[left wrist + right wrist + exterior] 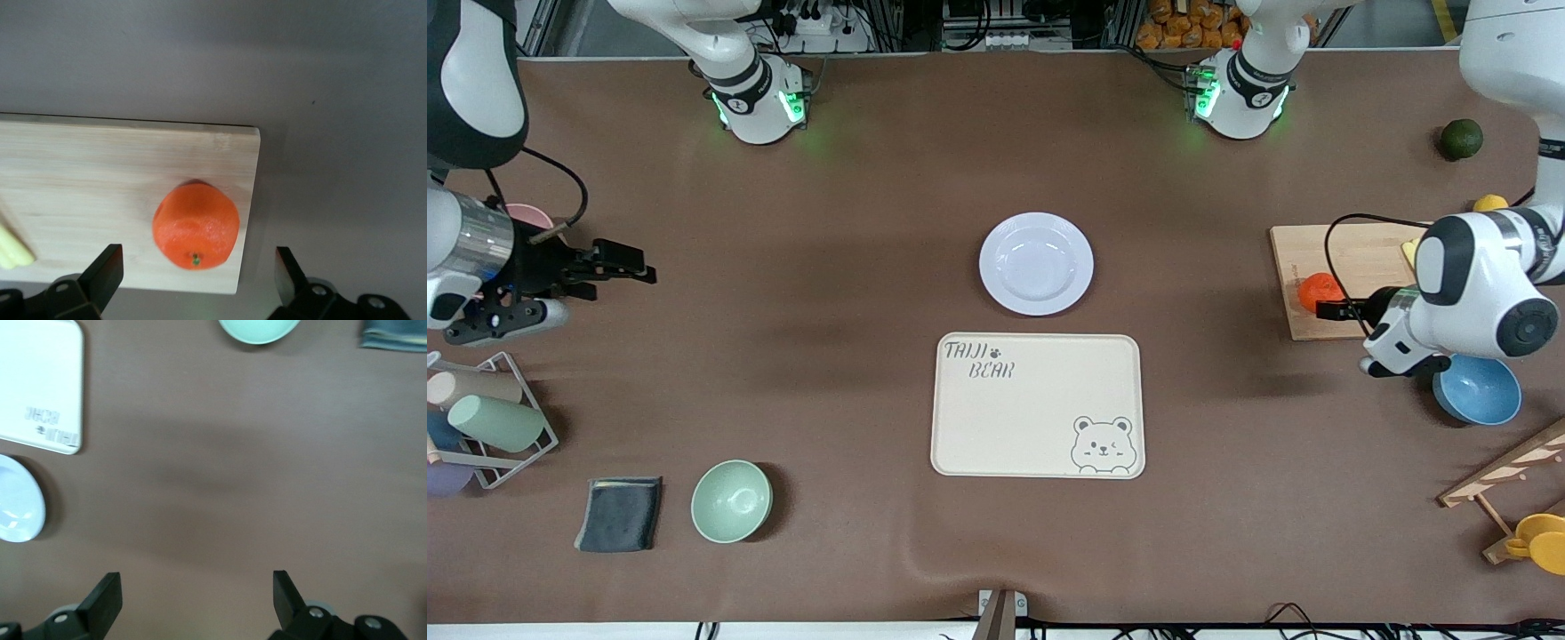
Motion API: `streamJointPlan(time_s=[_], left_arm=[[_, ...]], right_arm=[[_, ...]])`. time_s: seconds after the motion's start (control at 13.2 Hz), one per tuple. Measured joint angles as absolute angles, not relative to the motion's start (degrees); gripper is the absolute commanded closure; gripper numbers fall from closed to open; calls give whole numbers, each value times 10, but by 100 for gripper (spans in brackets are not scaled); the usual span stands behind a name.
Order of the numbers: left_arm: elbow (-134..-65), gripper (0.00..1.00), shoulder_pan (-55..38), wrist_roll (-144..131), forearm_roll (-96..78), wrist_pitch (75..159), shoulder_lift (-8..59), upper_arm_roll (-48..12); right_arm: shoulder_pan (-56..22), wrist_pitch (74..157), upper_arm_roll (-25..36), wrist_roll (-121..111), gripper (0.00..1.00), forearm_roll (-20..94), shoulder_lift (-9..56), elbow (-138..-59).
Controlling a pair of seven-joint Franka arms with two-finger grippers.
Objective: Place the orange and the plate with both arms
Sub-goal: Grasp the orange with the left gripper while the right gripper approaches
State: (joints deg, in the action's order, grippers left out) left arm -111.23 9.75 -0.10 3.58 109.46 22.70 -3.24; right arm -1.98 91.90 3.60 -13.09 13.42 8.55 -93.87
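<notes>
Orange [1319, 291] lies on a wooden board [1352, 258] at the desk's [827, 373] left-arm edge beneath the spread left hand [198, 267], a blue bowl [1480, 391] nearby, while the plate [1036, 263] sits mid-desk touching nothing, the tray [1037, 404] just nearer the camera, the spread right hand [618, 262] waiting over bare desk near the opposite edge.

Plate [1036, 263] just above bear tray [1037, 405]
</notes>
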Motion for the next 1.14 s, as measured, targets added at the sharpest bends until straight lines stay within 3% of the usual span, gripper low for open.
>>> streamJointPlan(time_s=[0.23, 0.61, 0.68, 0.76, 0.83, 1.14], left_arm=[[-1176, 0, 109, -1, 36, 1141, 211, -32], [-1225, 0, 115, -1, 37, 1196, 206, -33], [-1235, 22, 115, -1, 37, 1208, 207, -33], [-1241, 80, 115, -1, 37, 1219, 210, -33], [-1244, 98, 115, 0, 37, 1228, 212, -33], [-1240, 100, 115, 8, 54, 1236, 210, -34]], right_arm=[[-22, 926, 34, -129, 0, 166, 97, -953], [-26, 963, 33, -127, 0, 259, 104, -1013], [-27, 969, 33, -127, 0, 276, 105, -1024], [-30, 976, 33, -127, 0, 290, 105, -1035], [-33, 986, 32, -127, 0, 302, 105, -1047], [-50, 1034, 32, -126, 0, 358, 106, -1096]])
